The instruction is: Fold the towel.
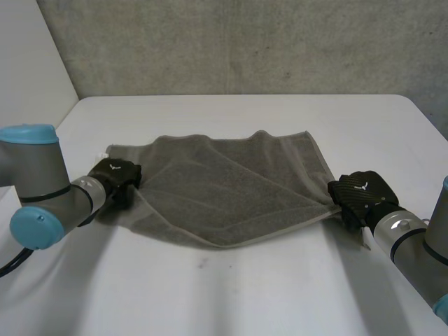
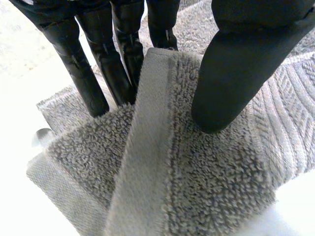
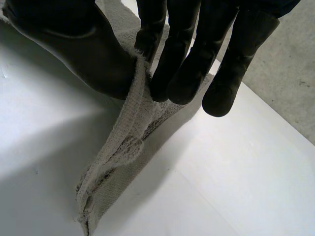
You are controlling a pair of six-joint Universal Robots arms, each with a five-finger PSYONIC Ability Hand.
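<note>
A grey towel (image 1: 224, 189) lies rumpled and partly doubled over on the white table (image 1: 245, 294). My left hand (image 1: 115, 175) is at the towel's left edge. In the left wrist view its thumb (image 2: 236, 73) presses on a raised fold of the towel (image 2: 197, 187), and its fingers (image 2: 93, 83) stand on the fold's other side, pinching it. My right hand (image 1: 357, 192) is at the towel's right corner. In the right wrist view the towel's hem (image 3: 123, 147) is pinched between the thumb (image 3: 83, 54) and the fingers (image 3: 187, 73) and lifted slightly off the table.
The table's back edge meets a grey concrete wall (image 1: 245, 42). Bare table surface lies in front of the towel and behind it. Both grey arms with light-blue caps come in from the near corners.
</note>
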